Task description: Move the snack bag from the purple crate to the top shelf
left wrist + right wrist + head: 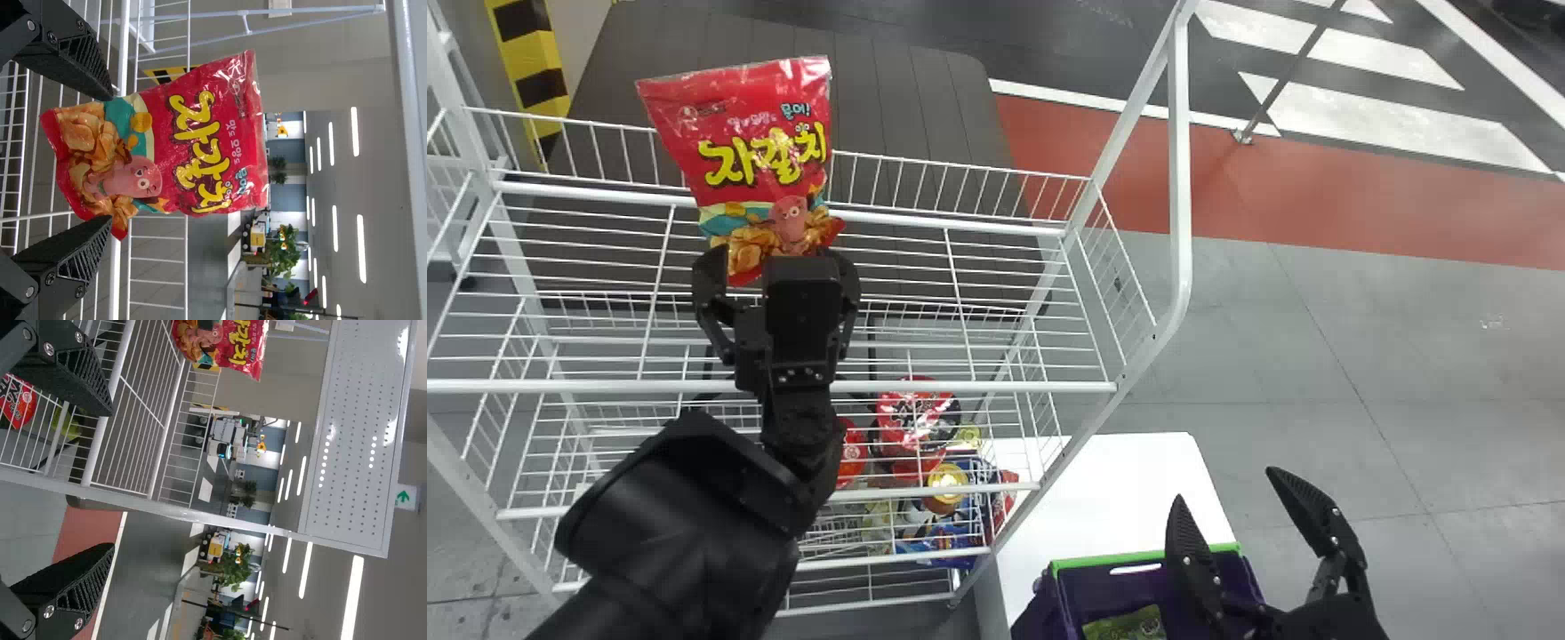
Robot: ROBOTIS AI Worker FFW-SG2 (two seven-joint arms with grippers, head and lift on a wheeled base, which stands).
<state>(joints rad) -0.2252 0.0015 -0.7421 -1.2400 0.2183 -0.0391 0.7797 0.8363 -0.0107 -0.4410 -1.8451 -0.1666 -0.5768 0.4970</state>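
From where I stand, big yellow Korean lettering crosses the red bag point(765, 160) up on the left, with smaller white and blue print above it. Pale print marks a red pack point(19, 400) lower in the rack point(1179, 178). Far off, a white sign point(408, 507) bears a green arrow.

Bright light — white ceiling strips point(361, 248) glow — glare glints on the snack bag point(756, 164).
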